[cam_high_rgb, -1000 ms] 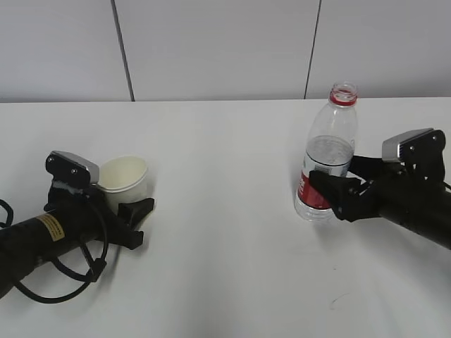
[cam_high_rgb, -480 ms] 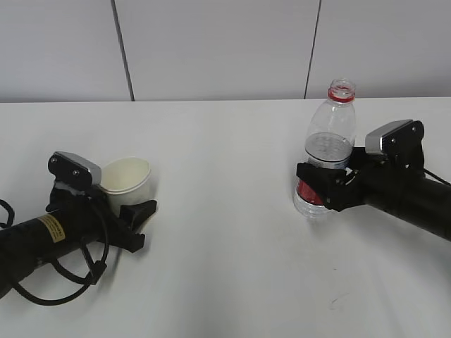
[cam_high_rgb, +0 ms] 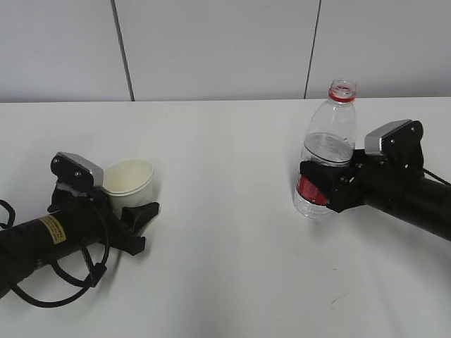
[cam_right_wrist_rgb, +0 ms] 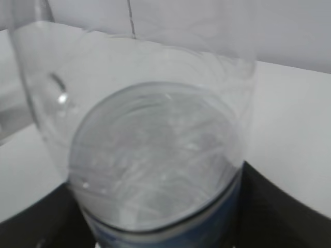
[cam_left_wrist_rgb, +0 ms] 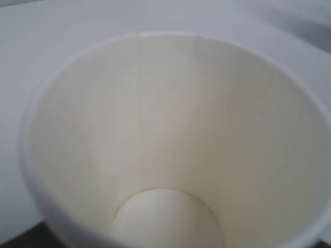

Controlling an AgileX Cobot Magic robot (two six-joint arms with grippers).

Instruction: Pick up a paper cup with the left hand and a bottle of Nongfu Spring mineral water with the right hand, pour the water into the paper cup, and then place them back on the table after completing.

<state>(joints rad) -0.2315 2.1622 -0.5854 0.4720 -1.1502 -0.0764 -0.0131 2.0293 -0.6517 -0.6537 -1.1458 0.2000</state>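
Over the last second the right hand (cam_high_rgb: 325,191) has closed in on the bottle (cam_high_rgb: 325,163) and is now closing on it at the red label band, and the bottle still stands on the bench (cam_high_rgb: 225,141) near the right edge; it leans slightly, its open neck up. The water (cam_right_wrist_rgb: 155,155) fills roughly the lower half and looks unsettled in the right wrist view, though the lift has not yet begun. On the left side, the left hand (cam_high_rgb: 134,211) has moved the paper cup (cam_high_rgb: 128,180) a touch toward the middle of the bench; its fingers sit either side of the cup's lower wall, apparently closed on it, though the contact itself is hidden behind the cup. Whether the cup's base has left the bench cannot be told. The left wrist view shows the cup dry and empty inside. Both grasps look made or nearly made, so bringing the bottle mouth over the cup rim is likely next.
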